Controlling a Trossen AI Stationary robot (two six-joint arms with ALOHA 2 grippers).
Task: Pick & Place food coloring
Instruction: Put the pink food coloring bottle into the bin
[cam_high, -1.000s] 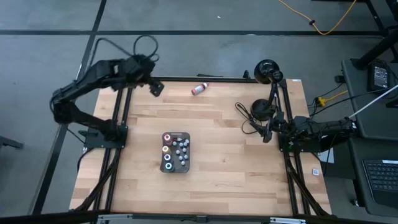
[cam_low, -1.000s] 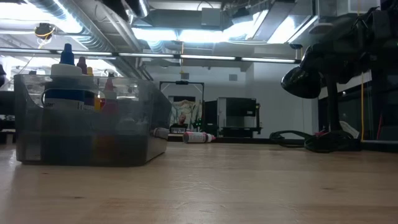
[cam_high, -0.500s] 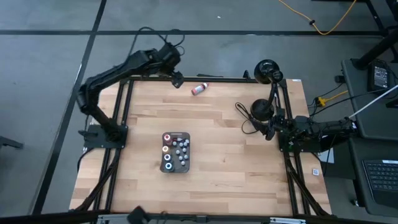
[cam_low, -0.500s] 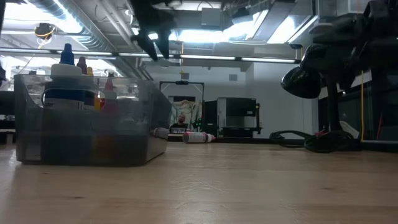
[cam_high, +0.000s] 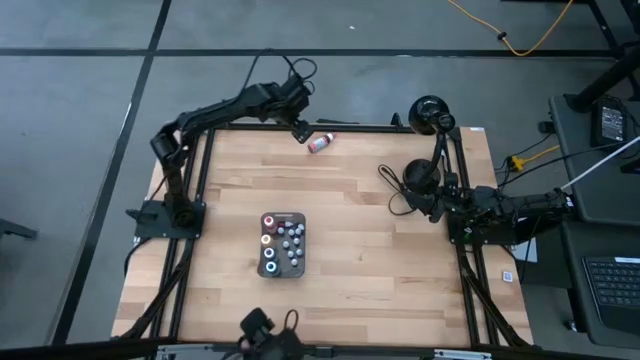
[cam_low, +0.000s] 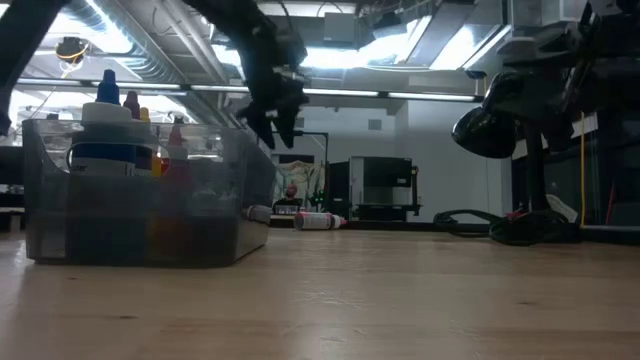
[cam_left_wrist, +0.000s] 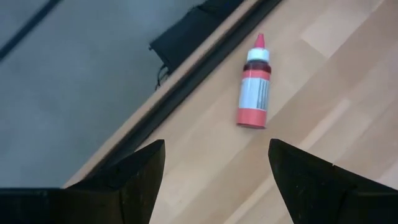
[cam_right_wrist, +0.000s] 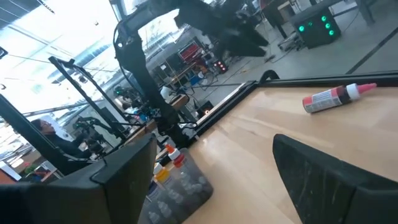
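My left gripper (cam_high: 301, 132) hangs open above the table's far edge, just beside one red food coloring bottle (cam_high: 319, 144) lying on its side. Mid-table, the tray (cam_high: 283, 267) holds the other bottles. My right gripper (cam_high: 432, 206) waits open at the right edge.

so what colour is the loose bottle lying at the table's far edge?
Red body and red pointed cap, with a white collar and a white label. The bottle shows best in the left wrist view.

red food coloring bottle (cam_left_wrist: 254, 90) lying flat near table's far edge, others upright in tray (cam_high: 281, 245)
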